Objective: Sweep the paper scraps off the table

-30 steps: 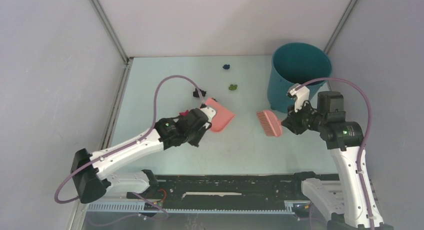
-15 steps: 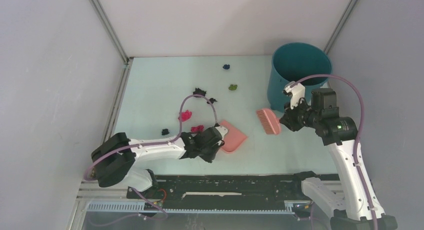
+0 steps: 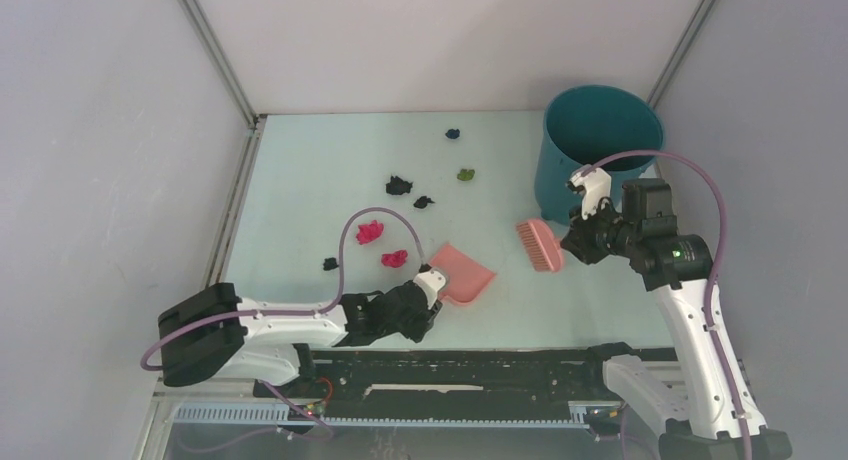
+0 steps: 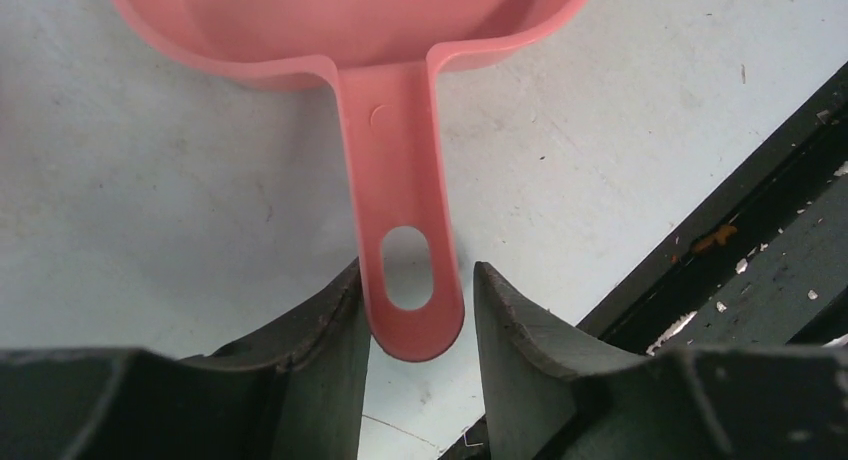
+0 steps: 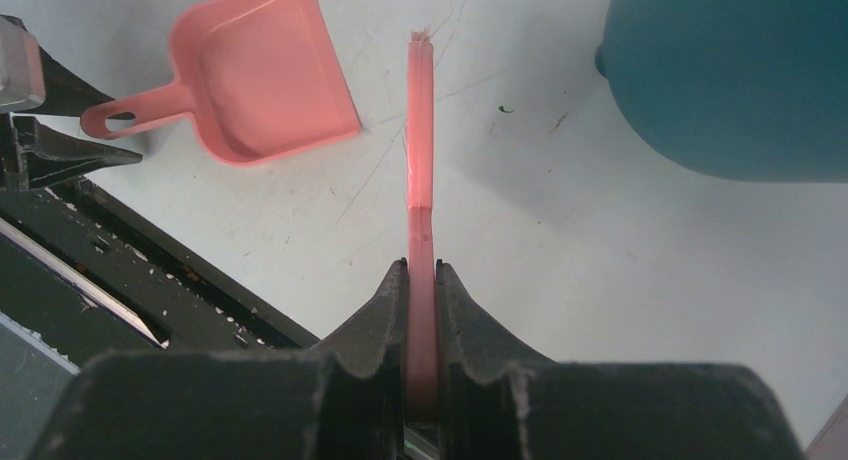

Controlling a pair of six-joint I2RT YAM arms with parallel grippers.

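Observation:
Paper scraps lie on the mint-green table (image 3: 300, 170): two magenta wads (image 3: 370, 231) (image 3: 394, 258), black ones (image 3: 399, 185) (image 3: 424, 201) (image 3: 330, 264), a green one (image 3: 465, 175) and a dark blue one (image 3: 453, 134). The pink dustpan (image 3: 462, 277) rests flat on the table. My left gripper (image 4: 417, 270) is open around the end of the dustpan handle (image 4: 405, 230), with a gap on the right side. My right gripper (image 5: 421, 272) is shut on the handle of the pink hand brush (image 5: 420, 130), held just right of the dustpan (image 5: 260, 80).
The teal round bin (image 3: 600, 130) stands at the back right, close behind the brush; it also shows in the right wrist view (image 5: 730, 70). A black rail (image 3: 450, 370) runs along the near edge, just on the near side of my left gripper (image 3: 425, 302). Grey walls frame the table.
My left arm pulled the dustpan back toward the near edge, uncovering the magenta and black scraps, and the arm now lies lower. The right gripper and brush barely moved.

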